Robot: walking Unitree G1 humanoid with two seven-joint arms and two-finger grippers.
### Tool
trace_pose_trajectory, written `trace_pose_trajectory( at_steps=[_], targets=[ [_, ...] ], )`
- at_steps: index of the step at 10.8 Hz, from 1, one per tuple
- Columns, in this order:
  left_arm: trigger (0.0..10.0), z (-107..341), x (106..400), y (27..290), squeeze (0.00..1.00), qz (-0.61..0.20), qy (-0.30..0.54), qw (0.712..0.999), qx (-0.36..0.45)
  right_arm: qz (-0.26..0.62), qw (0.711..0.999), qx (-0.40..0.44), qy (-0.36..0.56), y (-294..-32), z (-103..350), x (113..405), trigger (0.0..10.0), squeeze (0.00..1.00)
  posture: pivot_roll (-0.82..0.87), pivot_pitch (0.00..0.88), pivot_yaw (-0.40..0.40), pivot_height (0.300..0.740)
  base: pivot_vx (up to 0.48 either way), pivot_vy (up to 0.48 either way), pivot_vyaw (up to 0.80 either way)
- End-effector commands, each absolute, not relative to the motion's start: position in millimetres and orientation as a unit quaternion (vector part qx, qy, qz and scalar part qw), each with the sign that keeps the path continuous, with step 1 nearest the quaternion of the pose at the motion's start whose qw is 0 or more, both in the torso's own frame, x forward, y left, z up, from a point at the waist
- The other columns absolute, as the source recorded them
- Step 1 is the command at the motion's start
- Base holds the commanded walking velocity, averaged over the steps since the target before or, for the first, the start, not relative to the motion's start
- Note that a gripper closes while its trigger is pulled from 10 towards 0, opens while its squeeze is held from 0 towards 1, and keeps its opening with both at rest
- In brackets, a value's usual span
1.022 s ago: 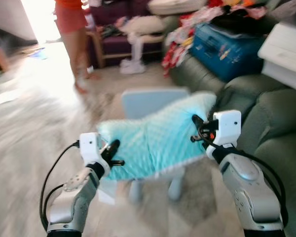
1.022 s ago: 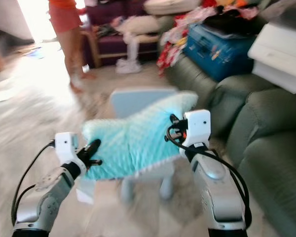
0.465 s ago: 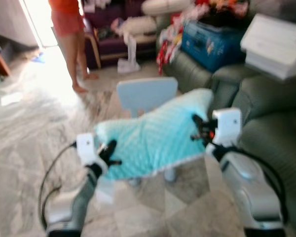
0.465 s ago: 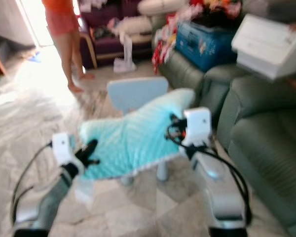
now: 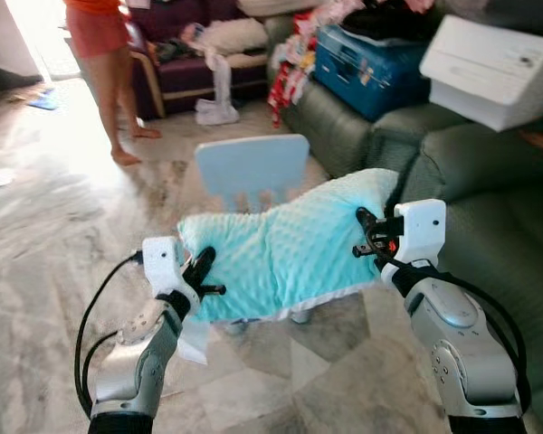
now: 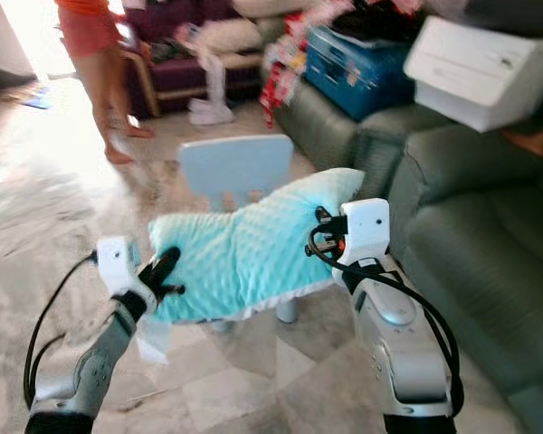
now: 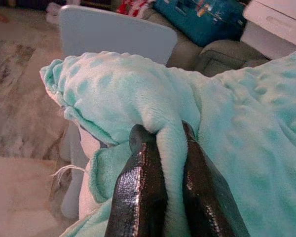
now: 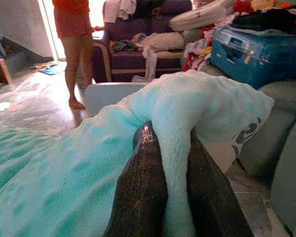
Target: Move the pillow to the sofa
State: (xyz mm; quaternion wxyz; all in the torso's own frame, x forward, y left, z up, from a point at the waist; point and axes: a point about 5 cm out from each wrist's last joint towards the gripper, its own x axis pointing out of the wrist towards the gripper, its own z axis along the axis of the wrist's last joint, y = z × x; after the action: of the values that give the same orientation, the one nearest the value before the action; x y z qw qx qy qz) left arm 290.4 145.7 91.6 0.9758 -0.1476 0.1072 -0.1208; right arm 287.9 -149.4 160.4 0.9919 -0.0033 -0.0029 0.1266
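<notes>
Two silver arms carry white boxy wrist housings; black cables loop along each arm. The left gripper (image 5: 202, 273) and right gripper (image 5: 366, 228) have glossy black fingers.

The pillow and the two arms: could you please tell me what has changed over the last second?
Mostly the camera has swung, bringing more of the green sofa into view and clearing the blur. The left pincer and right pincer stay shut on opposite ends of the turquoise pillow, held above the small blue chair.
</notes>
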Motion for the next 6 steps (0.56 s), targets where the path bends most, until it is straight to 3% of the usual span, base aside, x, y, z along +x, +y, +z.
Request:
trace_pose_trajectory(
  at_steps=[1, 3, 6],
  targets=[
    [10.0, 93.5, 293.8, 148.2, 0.0, -0.129, 0.108, 0.975, -0.147, 0.126, 0.992, -0.005, -0.011, -149.5, 165.4, 289.3, 10.0, 0.0, -0.24, 0.017, 0.02, 0.74, 0.0, 0.0, -0.8],
    [10.0, 93.9, 294.6, 149.2, 0.0, -0.135, 0.104, 0.973, -0.155, 0.126, 0.992, -0.006, -0.012, -149.2, 166.0, 289.1, 10.0, 0.0, -0.24, 0.016, 0.021, 0.74, 0.0, 0.0, -0.8],
    [10.0, 91.4, 291.8, 144.8, 0.0, -0.151, 0.11, 0.969, -0.16, 0.127, 0.992, -0.007, -0.012, -149.4, 165.9, 288.0, 10.0, 0.0, -0.25, 0.02, 0.02, 0.74, 0.294, 0.0, -0.8]
  ],
)
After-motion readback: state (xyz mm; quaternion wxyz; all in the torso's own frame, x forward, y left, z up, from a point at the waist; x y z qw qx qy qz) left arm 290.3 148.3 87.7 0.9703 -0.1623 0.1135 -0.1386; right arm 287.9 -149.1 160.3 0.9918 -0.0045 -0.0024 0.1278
